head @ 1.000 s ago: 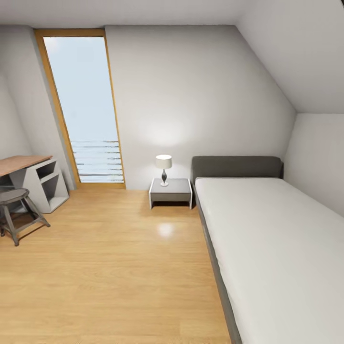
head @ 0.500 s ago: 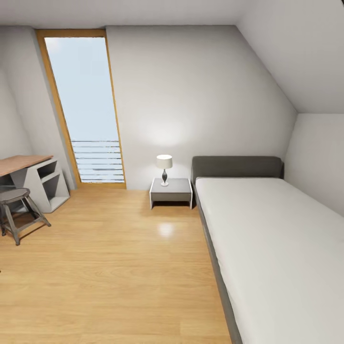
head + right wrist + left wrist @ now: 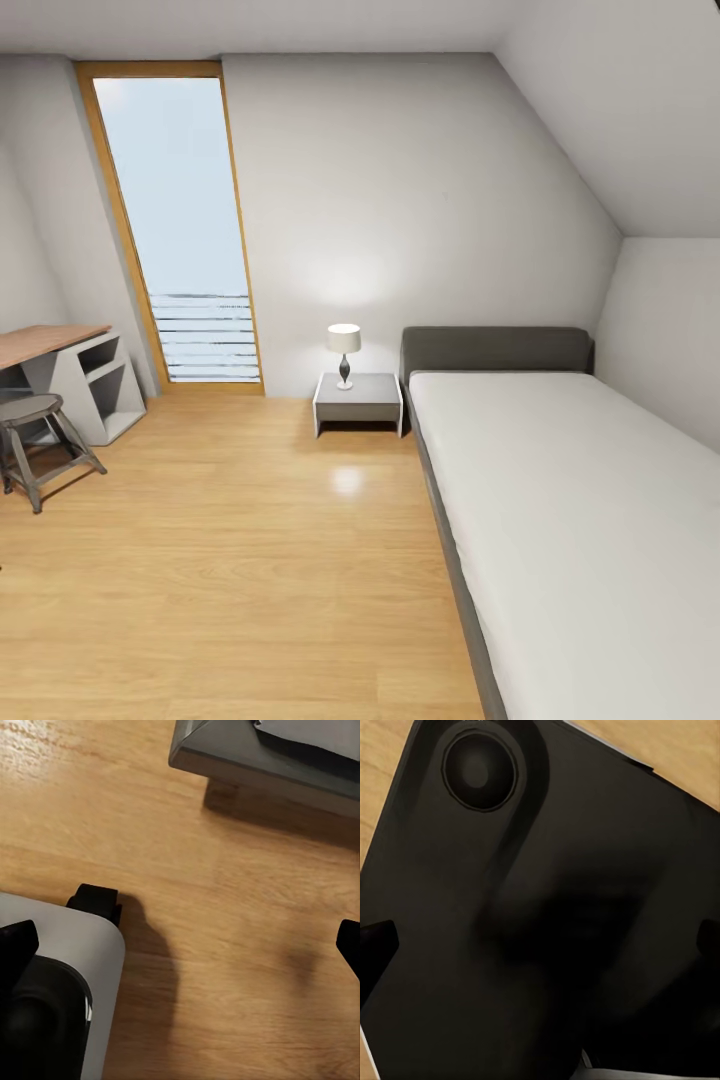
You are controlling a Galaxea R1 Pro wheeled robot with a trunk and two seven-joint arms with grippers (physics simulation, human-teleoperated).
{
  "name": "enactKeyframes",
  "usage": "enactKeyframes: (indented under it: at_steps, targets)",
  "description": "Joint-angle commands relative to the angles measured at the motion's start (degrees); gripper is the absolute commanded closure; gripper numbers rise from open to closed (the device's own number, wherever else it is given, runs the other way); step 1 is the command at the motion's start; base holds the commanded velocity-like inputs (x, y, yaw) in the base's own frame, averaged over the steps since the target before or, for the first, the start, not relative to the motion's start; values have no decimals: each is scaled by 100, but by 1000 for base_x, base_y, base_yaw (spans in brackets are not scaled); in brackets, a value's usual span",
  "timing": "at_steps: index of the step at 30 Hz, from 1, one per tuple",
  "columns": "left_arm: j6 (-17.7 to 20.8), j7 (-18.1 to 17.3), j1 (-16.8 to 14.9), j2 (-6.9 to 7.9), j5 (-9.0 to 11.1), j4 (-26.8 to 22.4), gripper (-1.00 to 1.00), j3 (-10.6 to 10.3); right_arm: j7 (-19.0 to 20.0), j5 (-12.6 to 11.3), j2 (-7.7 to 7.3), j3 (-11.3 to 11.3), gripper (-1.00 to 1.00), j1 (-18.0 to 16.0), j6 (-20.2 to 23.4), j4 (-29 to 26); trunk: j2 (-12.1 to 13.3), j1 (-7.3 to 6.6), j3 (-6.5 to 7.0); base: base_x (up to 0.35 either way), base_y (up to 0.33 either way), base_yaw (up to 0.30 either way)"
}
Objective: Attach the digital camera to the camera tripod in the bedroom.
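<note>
Here the bedroom (image 3: 300,560) shows pale walls and wood floor; both pincers, left (image 3: 540,945) and right (image 3: 180,937), gape empty

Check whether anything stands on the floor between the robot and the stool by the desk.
Nothing visible stands in the way. In the head view the wood floor runs bare up to the stool, which stands in front of the desk at the left. The bed and the nightstand lie off to the right of that path.

One bed (image 3: 560,500), one nightstand (image 3: 358,400), one lamp (image 3: 344,352), one desk (image 3: 60,375), one stool (image 3: 35,440), one window (image 3: 175,220)
</note>
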Motion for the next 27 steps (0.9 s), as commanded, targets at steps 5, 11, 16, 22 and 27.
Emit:
enactKeyframes:
  at_steps: [5,11,16,22,27]
  targets:
    - [-8,-1,3,-1,22,-6,-100,4,10,32,-9,-46,-100,-7,-27,17,-3,0,-5,0,0,0]
    - [-8,-1,4,-1,22,-6,-100,4,14,26,-8,-46,-100,-7,-9,17,-3,0,-5,0,0,0]
    - [-8,-1,3,-1,22,-6,-100,7,20,27,-8,-46,-100,-7,-4,17,-3,0,-5,0,0,0]
    - [-8,-1,4,-1,22,-6,-100,11,3,26,-3,-45,-100,-7,-17,17,-3,0,-5,0,0,0]
    - [-8,-1,-1,-1,22,-6,-100,12,-7,17,-3,-46,-100,-7,-45,17,-3,0,-5,0,0,0]
